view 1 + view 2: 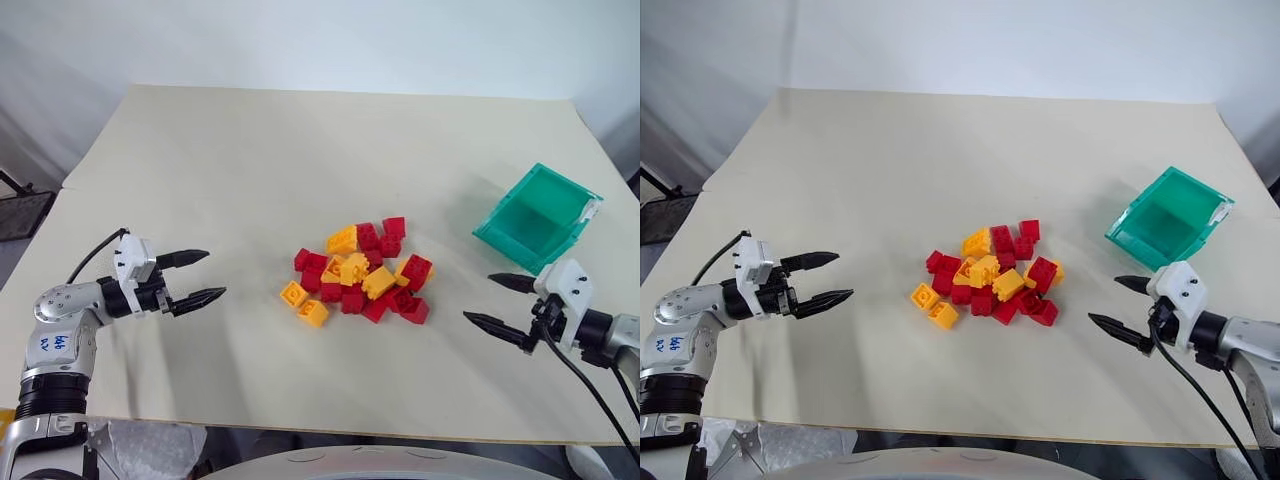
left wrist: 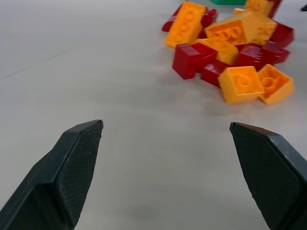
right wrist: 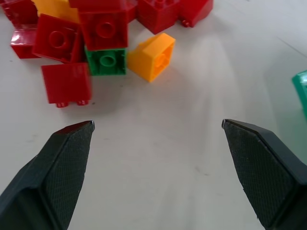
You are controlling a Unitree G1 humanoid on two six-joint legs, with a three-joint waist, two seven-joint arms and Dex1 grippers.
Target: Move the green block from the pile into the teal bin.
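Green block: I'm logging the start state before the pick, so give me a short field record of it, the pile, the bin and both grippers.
green block: at the pile's edge facing the right gripper, wedged among red bricks, beside a yellow-orange one
pile: red and yellow-orange bricks, mid-table
teal bin: on the table, to the pile's right, no bricks seen inside
left gripper: open, holding nothing, left of pile
right gripper: open, holding nothing, in front of bin

Left gripper (image 1: 203, 275) at 9 o'clock, fingers spread, aimed toward 3. Right gripper (image 1: 503, 304) at 4 o'clock, fingers wide apart, aimed toward 9, empty.
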